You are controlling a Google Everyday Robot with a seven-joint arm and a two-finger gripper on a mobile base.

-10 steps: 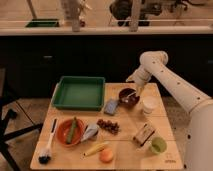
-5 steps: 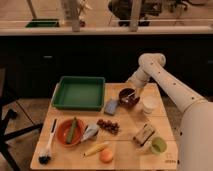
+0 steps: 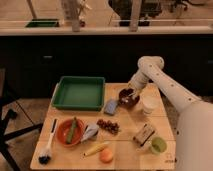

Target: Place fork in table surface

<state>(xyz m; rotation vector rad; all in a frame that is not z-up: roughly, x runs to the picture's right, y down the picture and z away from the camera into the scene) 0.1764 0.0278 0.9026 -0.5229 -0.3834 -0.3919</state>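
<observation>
Find the pincer (image 3: pixel 128 93) at the end of the white arm (image 3: pixel 165 85), hanging low over the dark maroon bowl (image 3: pixel 131 100) at the far right part of the bench (image 3: pixel 125 137); cannot tell whether wide or narrow; look for the fork (image 3: pixel 124 93) as a thin pale sliver at the bowl's rim right beneath the pincer, either lying in the bowl or gripped there, too slight to say which; judge the step in hand as bringing the fork out of the bowl and onto bare wood; to do it well, secure the handle squarely, then lift straight up until clear of the rim, so as not to drag or tip the bowl; steer away from the white cup (image 3: pixel 148 105) just beside the bowl on one side and the blue sponge (image 3: pixel 111 106) just beside it on the other; choose a bare tan patch, perhaps the strip between the bowl and the grapes (image 3: pixel 107 126); skip the green tray (image 3: pixel 80 92), no part of the target; lower slowly to lay the fork flat against the wood before letting go, never dropping from above, for fear of a bounce or slide from so light a utensil; release gently, then back off upward without brushing the bowl
</observation>
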